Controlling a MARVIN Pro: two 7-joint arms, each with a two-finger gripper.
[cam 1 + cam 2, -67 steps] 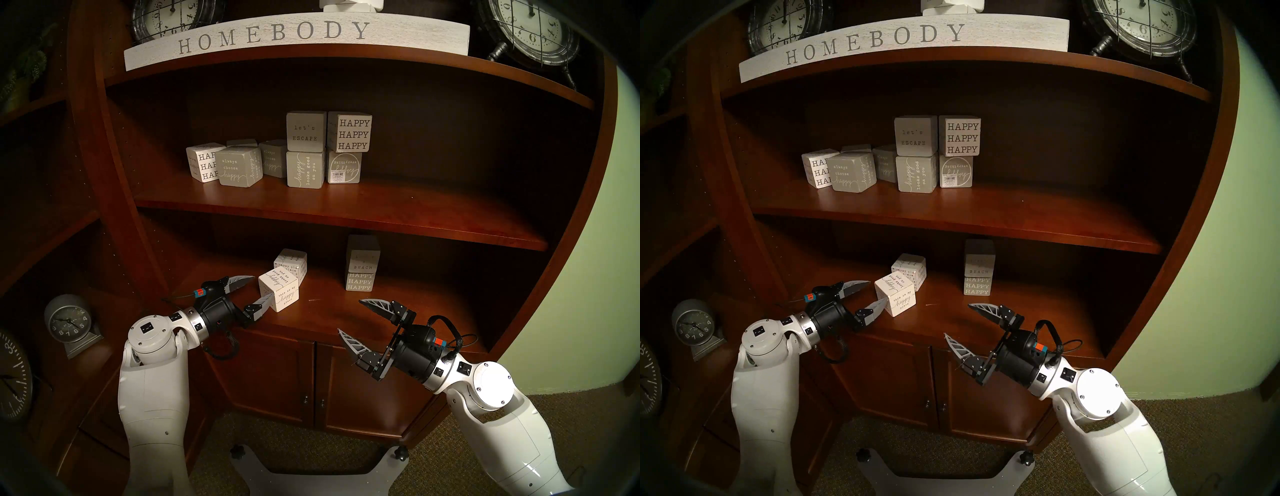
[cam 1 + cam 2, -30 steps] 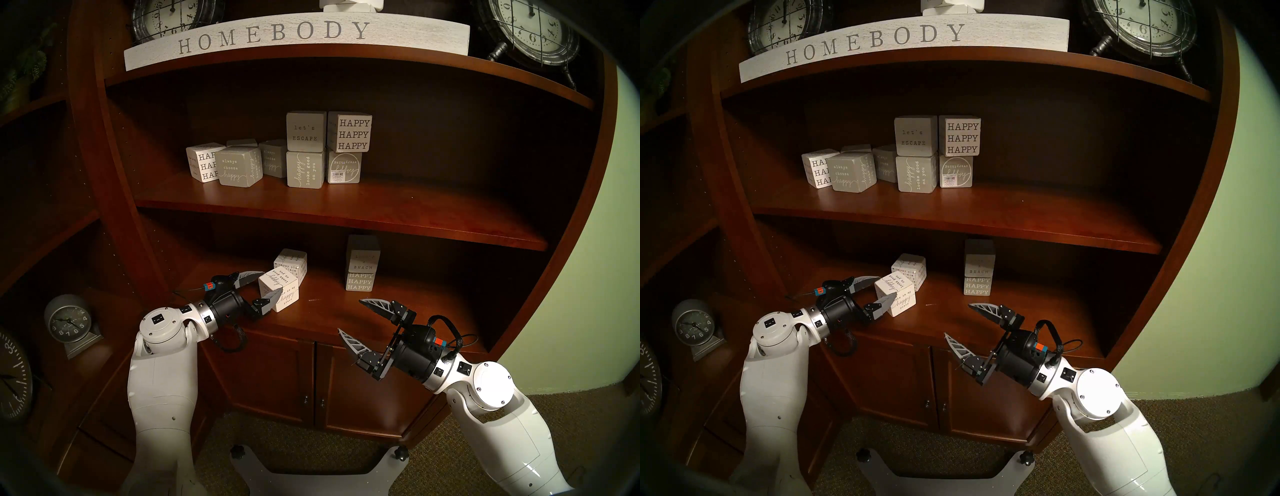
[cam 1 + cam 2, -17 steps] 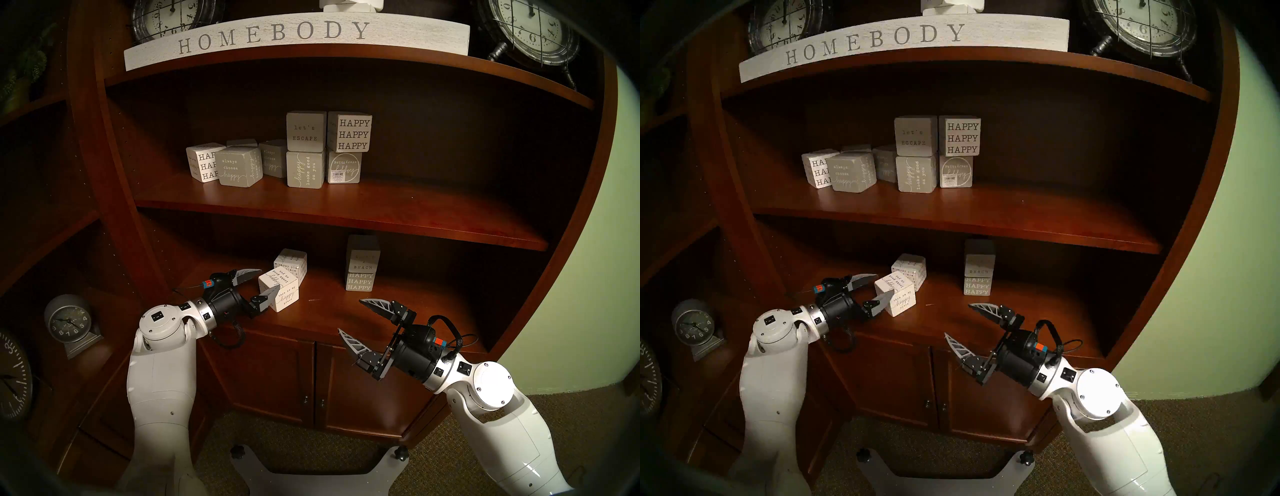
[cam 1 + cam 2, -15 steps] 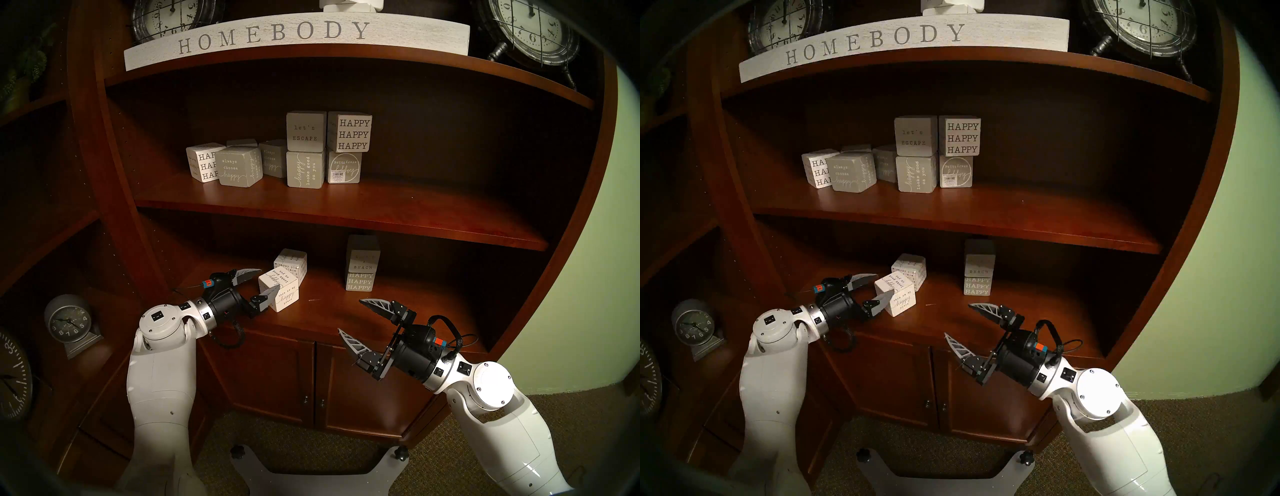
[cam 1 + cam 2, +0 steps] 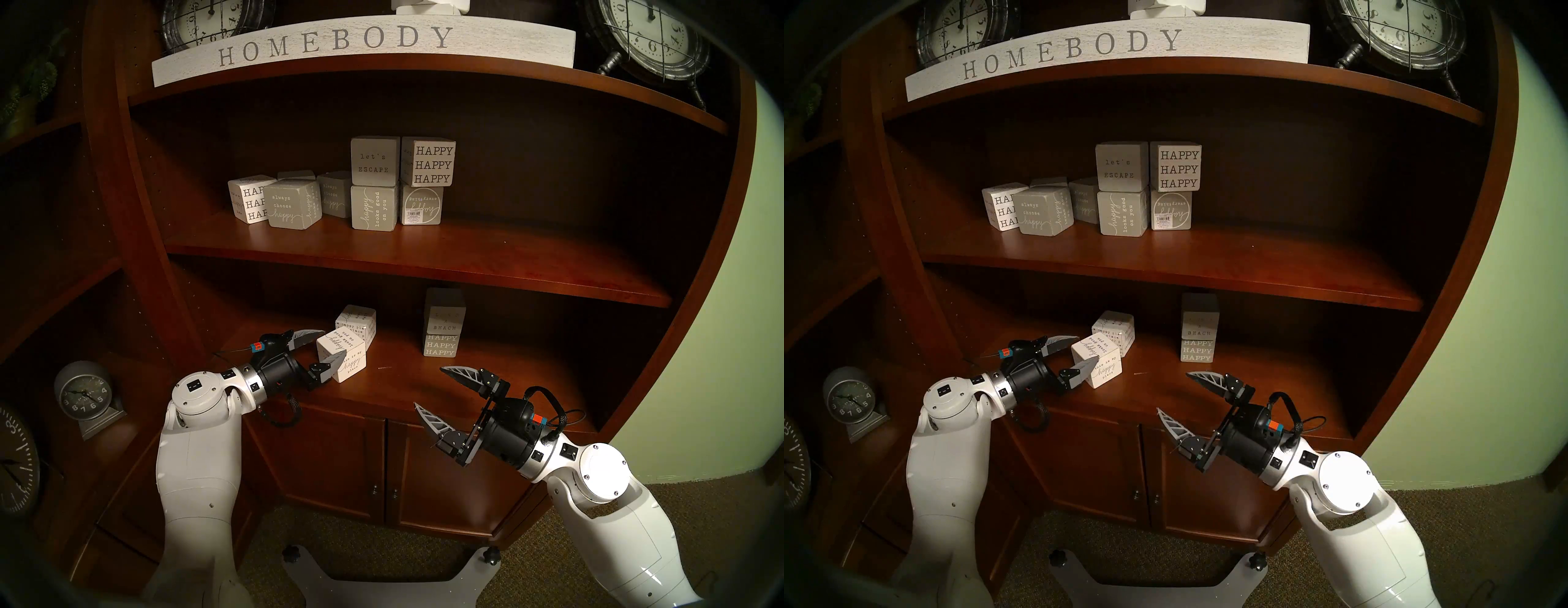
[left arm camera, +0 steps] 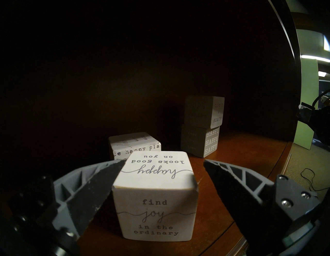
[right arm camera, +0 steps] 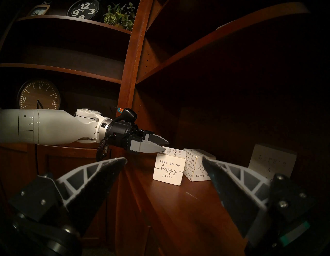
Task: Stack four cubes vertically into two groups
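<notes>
**Left gripper astride front white cube, grey pair already stacked**

Nearest the robot, the right gripper [image 5: 428, 388] hangs in front of the lower shelf's front edge [image 5: 424, 403], its two grey ribbed fingers spread wide w/ nothing between them, well apart from every cube.

Next in, on the lower reddish-brown wooden shelf, the left gripper [image 5: 329, 346] reaches in level from the left. Its jaws are open and straddle the front white wooden cube with small black lettering [image 5: 345, 354] — "this is my happy place" on one side, "find joy in the ordinary" toward the wrist cam. In the left wrist view one finger [image 6: 100, 180] lies at or very near the cube's [image 6: 155, 194] top left corner; the other stands clear, w/ a gap of bare shelf. Cube sits on the shelf, not lifted.

Just behind it, touching or nearly so, is the second white wooden cube with black lettering [image 5: 358, 322], also on the shelf — so the white pair is not yet stacked.

Further right and deeper: the grey wooden cube with white "HAPPY HAPPY HAPPY" [image 5: 441, 344] carries the grey "LIFE'S A BEACH" cube [image 5: 444, 312] on top, slightly offset.

Above, on the middle shelf [image 5: 424, 254], a cluster of other grey and white lettered blocks [image 5: 339, 187]. At the top, a white "HOMEBODY" sign [image 5: 339, 42] btw two round metal clocks [image 5: 653, 38].
</notes>
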